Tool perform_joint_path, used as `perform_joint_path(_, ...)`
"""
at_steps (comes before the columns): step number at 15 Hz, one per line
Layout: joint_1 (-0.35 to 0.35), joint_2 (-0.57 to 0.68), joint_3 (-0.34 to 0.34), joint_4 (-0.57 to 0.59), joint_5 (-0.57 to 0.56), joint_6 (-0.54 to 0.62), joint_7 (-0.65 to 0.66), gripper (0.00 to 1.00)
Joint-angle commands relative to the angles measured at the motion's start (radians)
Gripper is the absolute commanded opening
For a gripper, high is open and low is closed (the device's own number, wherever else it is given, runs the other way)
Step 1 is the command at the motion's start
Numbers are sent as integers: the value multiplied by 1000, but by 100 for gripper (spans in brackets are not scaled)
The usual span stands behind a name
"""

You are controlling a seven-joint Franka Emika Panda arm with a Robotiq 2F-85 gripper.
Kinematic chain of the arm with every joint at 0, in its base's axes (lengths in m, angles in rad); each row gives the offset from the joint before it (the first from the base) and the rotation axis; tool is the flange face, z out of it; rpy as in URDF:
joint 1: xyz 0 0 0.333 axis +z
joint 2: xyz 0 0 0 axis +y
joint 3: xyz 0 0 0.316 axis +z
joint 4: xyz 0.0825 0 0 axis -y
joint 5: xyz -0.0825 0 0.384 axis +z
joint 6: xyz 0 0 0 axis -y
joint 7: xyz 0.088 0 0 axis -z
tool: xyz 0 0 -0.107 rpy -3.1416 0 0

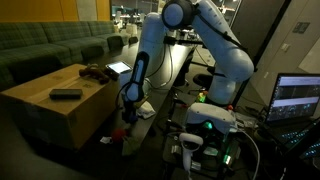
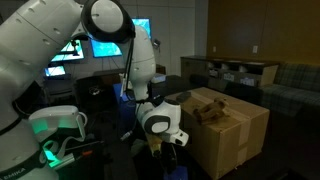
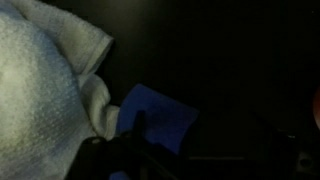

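Observation:
The room is dim. My gripper [image 1: 128, 111] hangs low beside a large cardboard box, close to the floor; in an exterior view it [image 2: 166, 144] sits under the white wrist housing. The wrist view shows a white textured towel [image 3: 45, 90] filling the left side and a blue flat object [image 3: 162, 116] just right of it, close under the jaws. The fingers are only dark shapes there. The jaws stand wide, and I see nothing held between them. A pale cloth [image 1: 145, 108] lies next to the gripper.
On the box lie a dark oblong object and a brown soft toy, with a tablet [image 1: 118, 68] beyond it. A green sofa [image 1: 45, 45] stands behind. Lit monitors [image 1: 298, 98] [image 2: 100, 48] and the robot base, lit green [image 2: 55, 125], are nearby. Cables run around the base.

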State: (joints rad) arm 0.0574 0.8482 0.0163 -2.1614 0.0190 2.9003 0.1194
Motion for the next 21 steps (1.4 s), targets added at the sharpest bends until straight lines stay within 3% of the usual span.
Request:
perform_joint_path(1,-10,-8,-24,8,-8,35,-40,100)
perform_joint_path(6,-43,21,-31,52,-10,33,-81,100)
perform_joint_path(12,-59,51,-6,26,-2,86,-94,100)
perform_joint_path(21,-110,121,9,116,-9,57,-145,100)
